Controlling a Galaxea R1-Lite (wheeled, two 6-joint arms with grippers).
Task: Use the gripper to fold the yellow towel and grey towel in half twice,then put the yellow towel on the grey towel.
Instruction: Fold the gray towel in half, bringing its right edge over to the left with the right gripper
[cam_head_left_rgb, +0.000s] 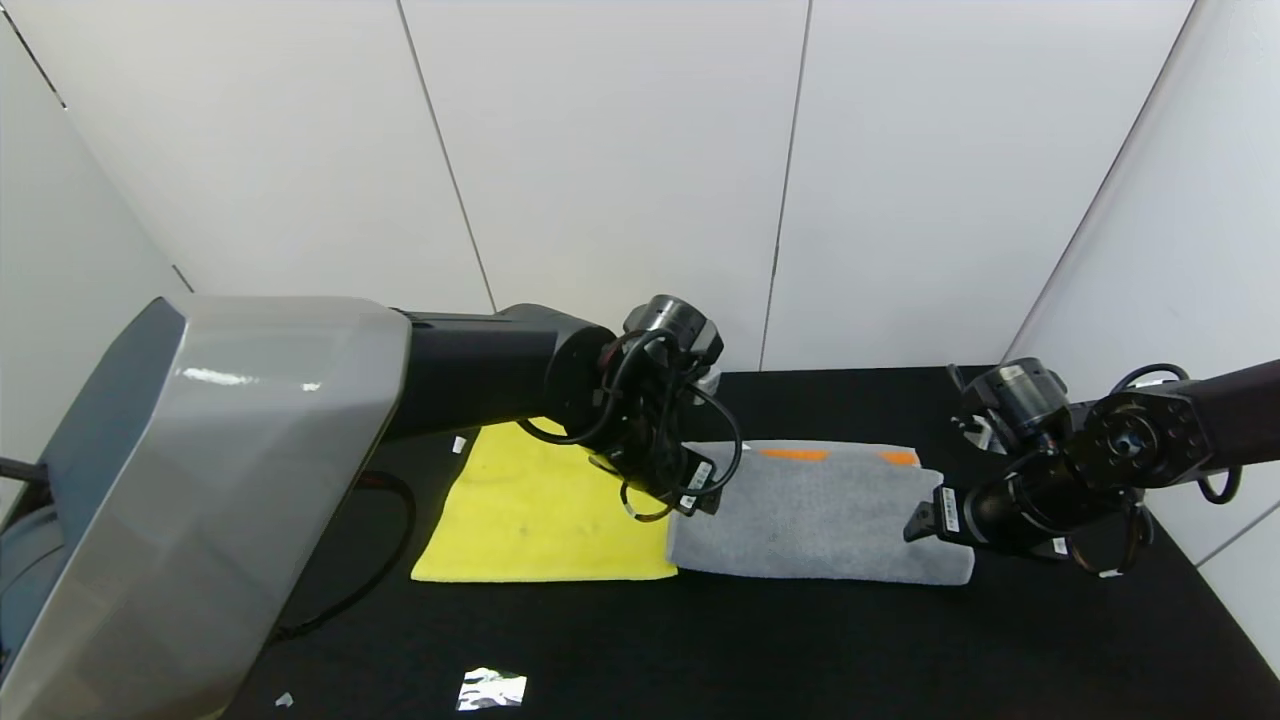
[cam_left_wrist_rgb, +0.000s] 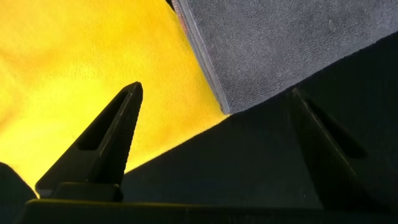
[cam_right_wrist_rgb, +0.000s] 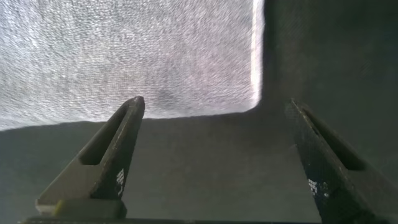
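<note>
The yellow towel (cam_head_left_rgb: 540, 510) lies flat on the black surface (cam_head_left_rgb: 700, 650) to my left, its right edge touching the grey towel (cam_head_left_rgb: 815, 515). My left claw (cam_head_left_rgb: 690, 495) hangs over that seam, fingers (cam_left_wrist_rgb: 102, 140) spread wide, holding nothing. The grey towel lies folded lengthwise, orange patches (cam_head_left_rgb: 795, 454) along its far edge. At its near right corner my right claw (cam_head_left_rgb: 925, 522) hovers, fingers (cam_right_wrist_rgb: 109, 149) apart and empty.
</note>
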